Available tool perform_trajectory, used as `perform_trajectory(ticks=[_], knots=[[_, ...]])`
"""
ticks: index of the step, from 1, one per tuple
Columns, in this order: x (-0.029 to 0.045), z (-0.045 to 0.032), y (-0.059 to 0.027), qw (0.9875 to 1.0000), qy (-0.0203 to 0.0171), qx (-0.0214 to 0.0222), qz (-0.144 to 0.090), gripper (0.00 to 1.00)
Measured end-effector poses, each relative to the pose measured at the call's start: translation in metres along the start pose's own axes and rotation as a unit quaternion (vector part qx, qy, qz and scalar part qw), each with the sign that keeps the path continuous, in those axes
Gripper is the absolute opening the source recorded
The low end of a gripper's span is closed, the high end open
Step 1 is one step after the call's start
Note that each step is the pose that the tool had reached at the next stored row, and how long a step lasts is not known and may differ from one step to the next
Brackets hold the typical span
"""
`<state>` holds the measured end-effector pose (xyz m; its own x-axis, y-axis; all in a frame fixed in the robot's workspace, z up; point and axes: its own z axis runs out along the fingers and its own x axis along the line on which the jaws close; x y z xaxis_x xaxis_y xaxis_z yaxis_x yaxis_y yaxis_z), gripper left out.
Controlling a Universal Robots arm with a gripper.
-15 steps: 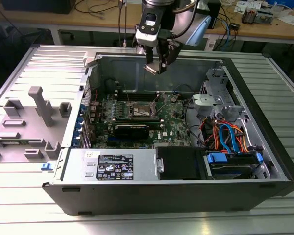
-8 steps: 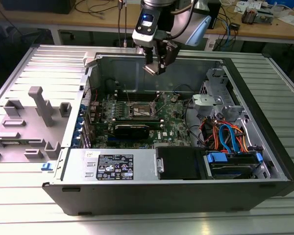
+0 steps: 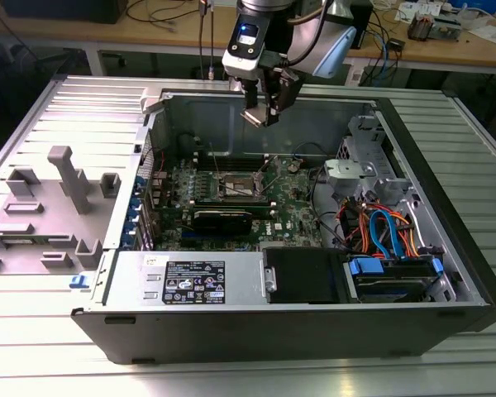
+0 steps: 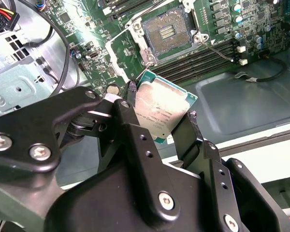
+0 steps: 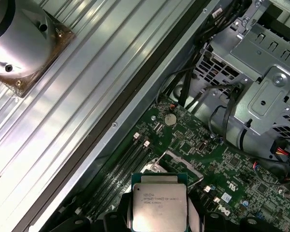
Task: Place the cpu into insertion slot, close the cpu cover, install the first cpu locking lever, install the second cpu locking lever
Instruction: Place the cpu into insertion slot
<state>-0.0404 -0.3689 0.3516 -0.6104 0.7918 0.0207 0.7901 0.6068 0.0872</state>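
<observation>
Gripper (image 3: 260,116) holding cpu (image 4: 162,111) over open case (image 3: 314,126).
Fingers (image 4: 134,129) clamped on the chip's opposite edges; slot (image 4: 171,31) lies bare on the board beneath, well apart.

Observe the ribbed aluminium counter (image 3: 33,356) that carries the work. The open computer case (image 3: 231,331) lies on its side directly on the counter, near the middle. Toward the exterior view's left, grey plastic fixtures (image 3: 66,178) stand on the counter just beside the case. A small blue piece (image 3: 79,281) lies near the case's corner.
</observation>
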Motion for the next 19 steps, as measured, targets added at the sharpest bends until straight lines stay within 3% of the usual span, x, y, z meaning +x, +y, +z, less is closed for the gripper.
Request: perform_trajectory(ticks=[4,9,15,17,19], knots=[[0.0,0.0001,-0.0001,1.0,-0.0006,-0.0001,0.007,0.55],[0.0,0.0022,-0.0002,0.999,-0.0035,-0.0004,0.046,0.55],[0.0031,0.0039,-0.0051,0.9986,-0.0042,-0.0005,0.053,0.55],[0.0034,0.0047,-0.0055,0.9981,-0.0049,-0.0007,0.061,0.55],[0.0034,0.0057,-0.0057,0.9968,-0.0064,-0.0009,0.079,0.55]])
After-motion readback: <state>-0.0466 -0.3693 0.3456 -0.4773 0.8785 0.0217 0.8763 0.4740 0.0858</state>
